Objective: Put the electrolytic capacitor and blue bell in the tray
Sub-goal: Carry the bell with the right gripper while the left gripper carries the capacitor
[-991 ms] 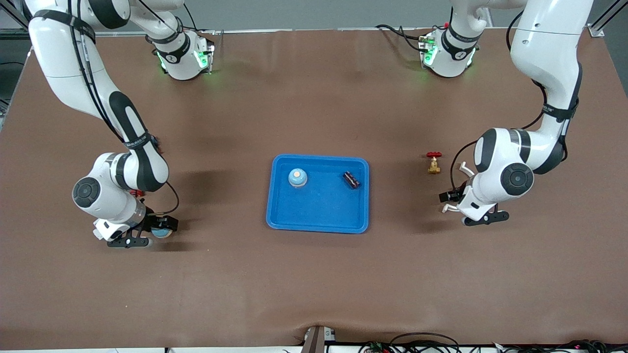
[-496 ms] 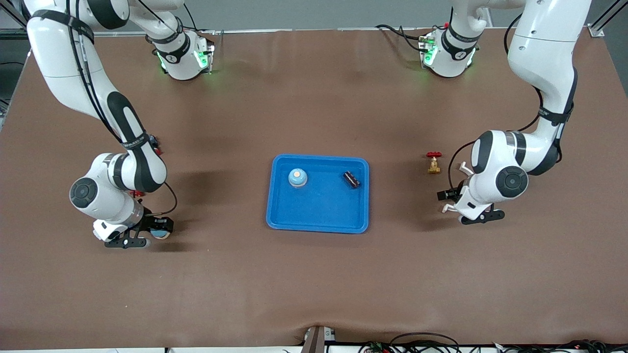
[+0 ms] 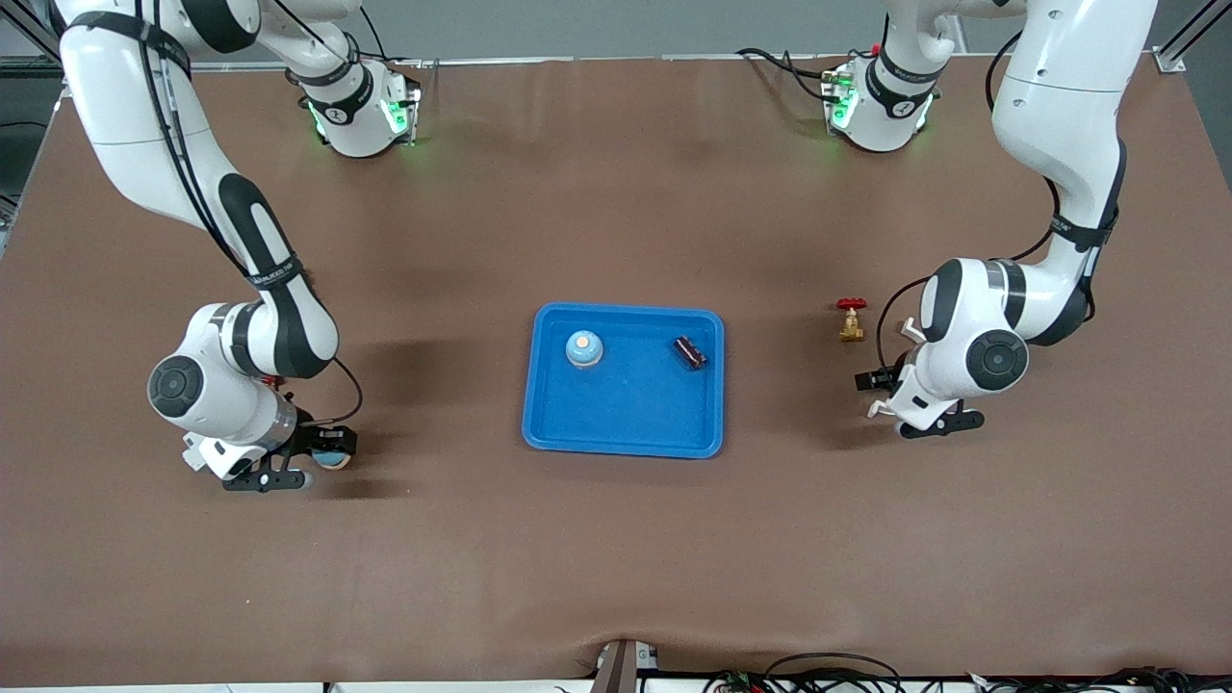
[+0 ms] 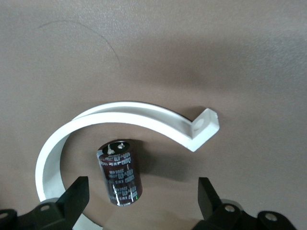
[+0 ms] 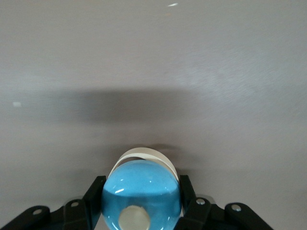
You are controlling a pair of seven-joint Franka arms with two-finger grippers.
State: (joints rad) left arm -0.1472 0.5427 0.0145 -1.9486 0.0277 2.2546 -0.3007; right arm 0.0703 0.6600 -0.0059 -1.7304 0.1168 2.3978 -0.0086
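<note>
Brown matting covers the table where our right gripper (image 5: 141,211) pinches a blue bell (image 5: 141,194) at the right arm's end, well apart from the tray (image 3: 624,423), which already holds a second bell (image 3: 584,348) and a capacitor (image 3: 689,352). Our left gripper (image 4: 141,201) stands wide open around another capacitor (image 4: 120,172), a white curved clip (image 4: 124,115) just beside it.
</note>
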